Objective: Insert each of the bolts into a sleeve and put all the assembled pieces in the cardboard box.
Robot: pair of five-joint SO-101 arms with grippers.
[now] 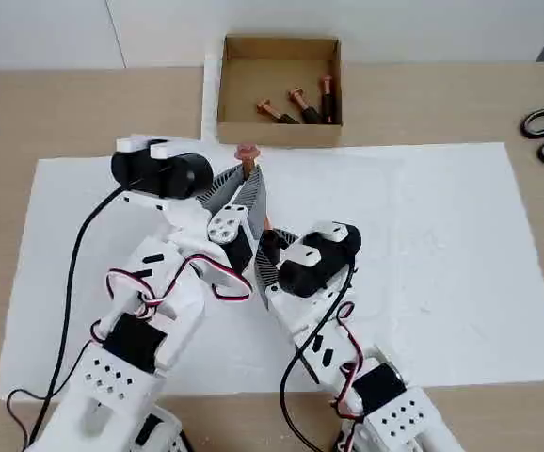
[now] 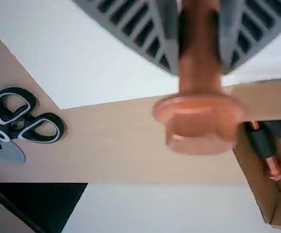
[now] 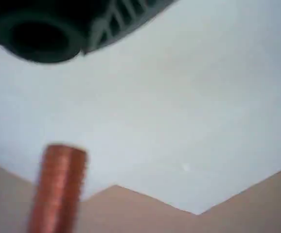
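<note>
Left wrist view: left gripper (image 2: 199,58) clamped on copper bolt (image 2: 199,121), head jutting beyond jaws | high view: bolt head just short of cardboard box (image 1: 211,94) holding three assembled pieces (image 1: 298,105) | right gripper (image 1: 266,247) closed on black sleeve (image 3: 38,36), near bolt's threaded end

A copper-coloured bolt (image 2: 199,111) sat clamped by its shaft in the left gripper (image 1: 248,181). Its broad flanged head stuck out past the fingertips, and its threaded end pointed back toward the right gripper (image 1: 268,247). That gripper pinched a black sleeve (image 3: 38,36), open bore showing, apart from the thread. Beyond the left gripper's tips lay the open cardboard box (image 1: 277,135), with three assembled pieces (image 1: 296,105) inside.
</note>
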